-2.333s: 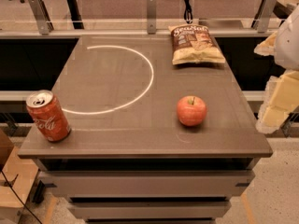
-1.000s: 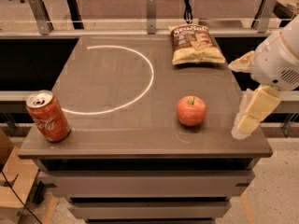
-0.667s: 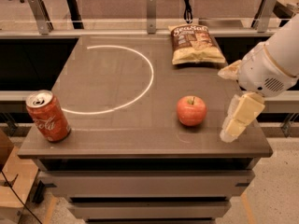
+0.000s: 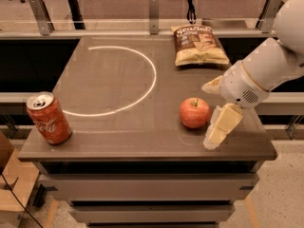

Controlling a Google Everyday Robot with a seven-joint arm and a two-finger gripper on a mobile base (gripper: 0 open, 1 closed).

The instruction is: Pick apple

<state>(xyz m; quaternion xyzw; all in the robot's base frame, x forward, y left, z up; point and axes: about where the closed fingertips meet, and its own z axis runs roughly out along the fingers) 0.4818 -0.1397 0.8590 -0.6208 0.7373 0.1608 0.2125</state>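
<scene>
The apple (image 4: 194, 113), round and red-orange with a short stem, sits on the dark table (image 4: 118, 137) near its front right. My gripper (image 4: 207, 116) comes in from the right on a white arm and is right beside the apple's right side. It is open: one cream finger (image 4: 212, 85) is behind the apple and the other (image 4: 221, 126) is in front of it, low over the table. Nothing is held.
A red Coca-Cola can (image 4: 48, 118) stands at the front left corner. A chip bag (image 4: 198, 44) lies at the back right. A white circle line (image 4: 137, 80) is marked on the tabletop. A rail with posts (image 4: 153, 6) runs behind the table.
My gripper has moved left from beyond the table's right edge and lowered until it is next to the apple. The apple, can and chip bag have not moved.
</scene>
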